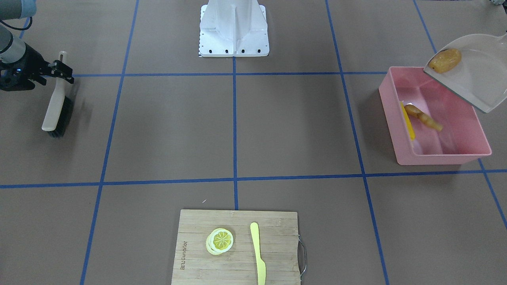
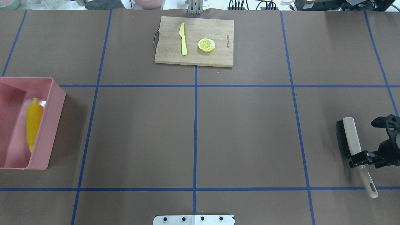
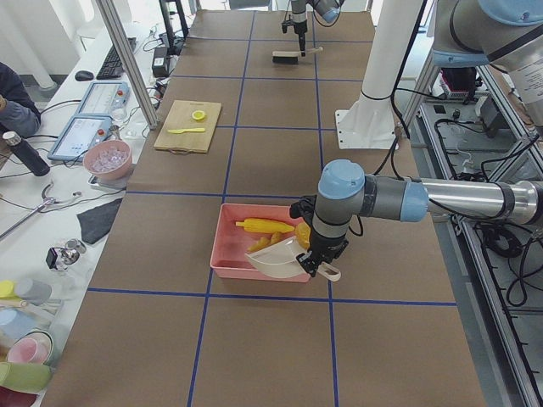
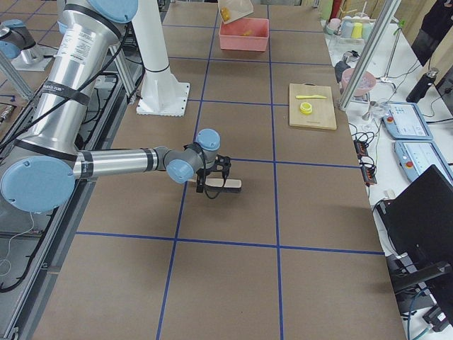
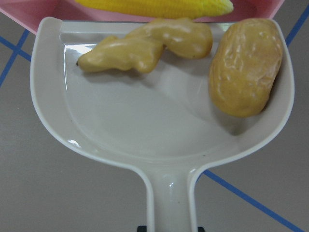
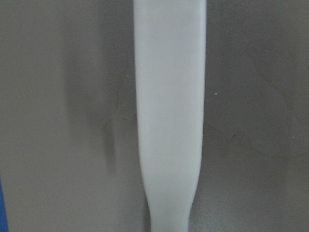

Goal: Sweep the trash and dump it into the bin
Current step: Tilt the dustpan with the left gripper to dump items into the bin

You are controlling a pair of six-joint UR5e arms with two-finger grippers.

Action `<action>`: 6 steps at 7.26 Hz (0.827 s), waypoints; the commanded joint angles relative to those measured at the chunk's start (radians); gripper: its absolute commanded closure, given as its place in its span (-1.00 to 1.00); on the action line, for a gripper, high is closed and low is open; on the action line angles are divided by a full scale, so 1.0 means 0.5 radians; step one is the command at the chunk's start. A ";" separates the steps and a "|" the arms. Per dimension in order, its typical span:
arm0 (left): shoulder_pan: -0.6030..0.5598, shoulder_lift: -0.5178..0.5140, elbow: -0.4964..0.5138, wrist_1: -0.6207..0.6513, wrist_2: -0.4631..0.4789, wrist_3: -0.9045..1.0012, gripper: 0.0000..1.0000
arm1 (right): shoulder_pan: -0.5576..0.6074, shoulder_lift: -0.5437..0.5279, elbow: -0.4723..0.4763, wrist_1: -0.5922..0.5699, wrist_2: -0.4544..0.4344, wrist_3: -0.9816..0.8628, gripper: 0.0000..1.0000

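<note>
Two trash pieces already lie in the pink bin in the front view: corn cob and ginger root, while the potato clings to the tilted dustpan. Overhead, the right pincer is open around the brush handle. Left pincer's state: closed on the dustpan handle. Dumping is still under way.

Brown table w/ blue tape grid; on it: pink bin, cutting board (far edge), brush.
</note>
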 commanded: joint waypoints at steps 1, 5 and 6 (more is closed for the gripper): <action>0.001 -0.058 -0.033 0.144 0.098 0.094 0.47 | 0.096 0.002 0.066 0.001 -0.115 -0.026 -1.00; 0.020 -0.264 -0.052 0.501 0.196 0.137 0.51 | 0.500 0.114 0.076 -0.020 -0.091 -0.032 -1.00; 0.026 -0.365 -0.052 0.632 0.221 0.165 0.53 | 0.638 0.170 0.085 -0.124 -0.009 -0.023 -1.00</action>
